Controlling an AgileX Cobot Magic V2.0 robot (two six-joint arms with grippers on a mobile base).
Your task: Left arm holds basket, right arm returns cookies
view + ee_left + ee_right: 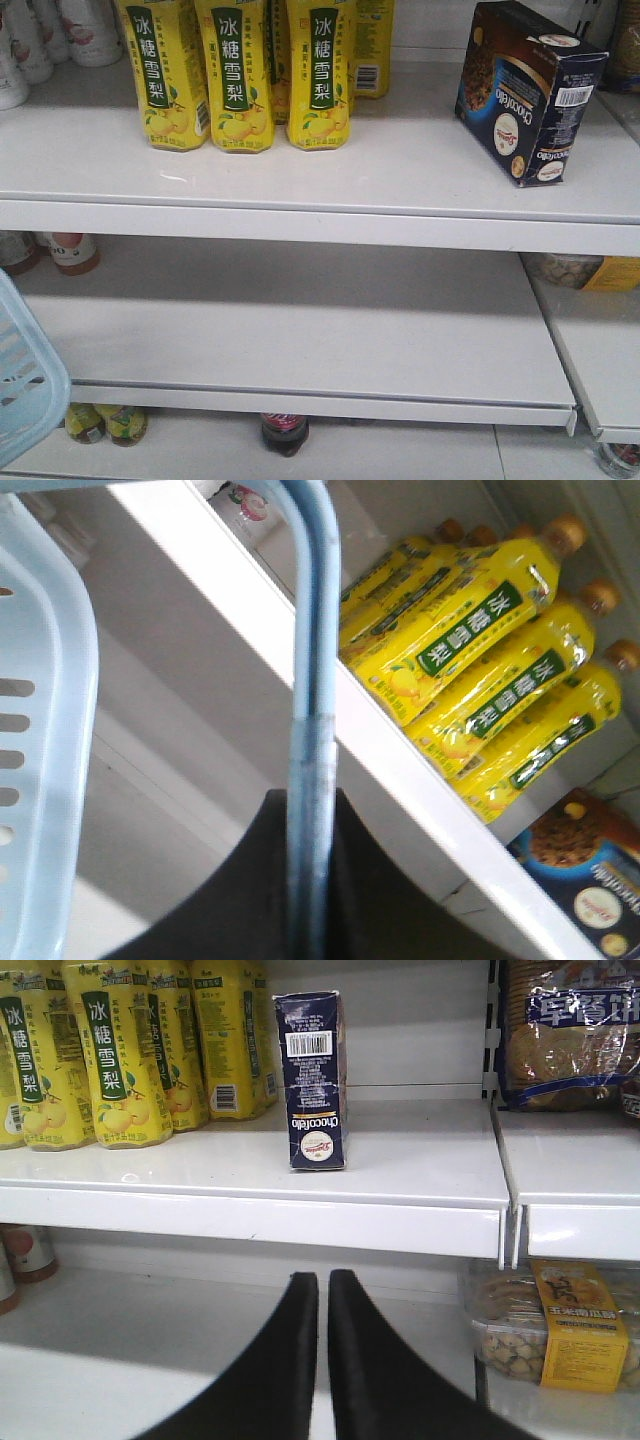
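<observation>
Front-facing exterior view takes in white store shelving, whose top shelf (pixel 330 165) serves as the landmark for everything else. On that shelf, toward its left, stand the yellow pear-drink bottles (pixel 235 75) in a close row, upright, labels forward. Well apart from them, near the right end of the same shelf, the cookies box (pixel 528 90) stands upright on the shelf surface, turned at an angle, its barcode end high and facing right. No gripper touches it. Below the top shelf and at the far left edge of this view, a corner of the light blue basket (pixel 25 385) pokes in, slotted side showing.

From the left wrist camera, the basket's slotted wall (pixel 40 730) fills the left side, and its flat blue handle (pixel 312 740) runs down the middle, passing into the black left gripper (pixel 308 880) at the bottom. The gripper is closed around that handle. Beyond it the top shelf slants across with the bottles lying along it and a corner of the cookies box past them.

Seen by the right wrist camera, the right gripper (pixel 323 1355) sits below the top shelf's front edge, its two black fingers pressed nearly together with only a thin slit between, holding nothing. The cookies box stands above it on the shelf, end-on, just right of the bottles.
</observation>
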